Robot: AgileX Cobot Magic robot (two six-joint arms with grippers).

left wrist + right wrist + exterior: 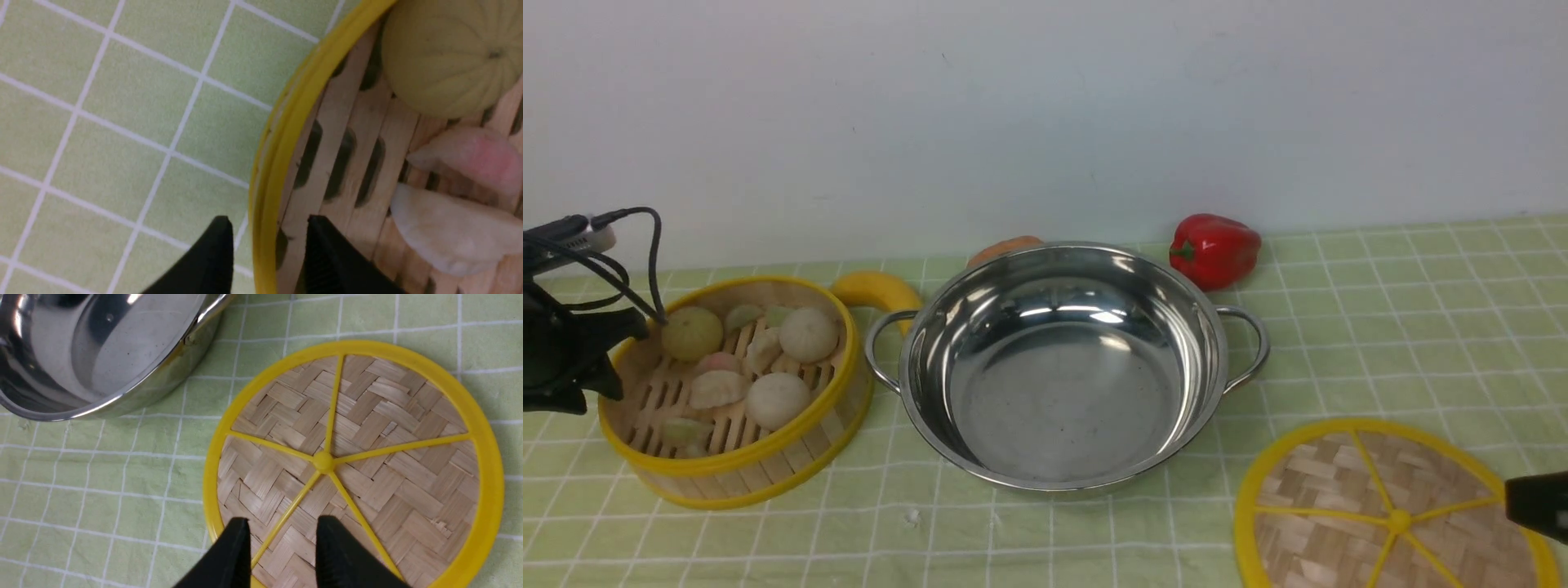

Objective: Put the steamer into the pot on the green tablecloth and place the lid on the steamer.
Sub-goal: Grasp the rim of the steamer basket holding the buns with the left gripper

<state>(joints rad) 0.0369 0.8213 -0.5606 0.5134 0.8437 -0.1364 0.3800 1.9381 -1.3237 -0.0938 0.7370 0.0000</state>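
**Steamer and lid both lie outside the pot**

I see the light green, white-gridded tablecloth (1380, 327) covering the table. I take the wide, shiny stainless-steel pot (1062, 384) as the centre of my dial. The flat woven bamboo lid with a yellow rim and spokes (1347, 498) lies on the cloth at four o'clock, apart from the pot. The round bamboo steamer with yellow rims (768, 445) sits at nine o'clock, just beside the pot's handle, and holds pale toy buns and dumplings (776, 398). A red bell pepper (1214, 249) rests at one o'clock and a yellow banana (874, 290) at ten. My left gripper (269, 220) straddles the steamer's nine o'clock rim with its jaws parted, cloth showing beside the outer finger. My right gripper (284, 520) hovers over the lid's three o'clock side, jaws parted and holding nothing.
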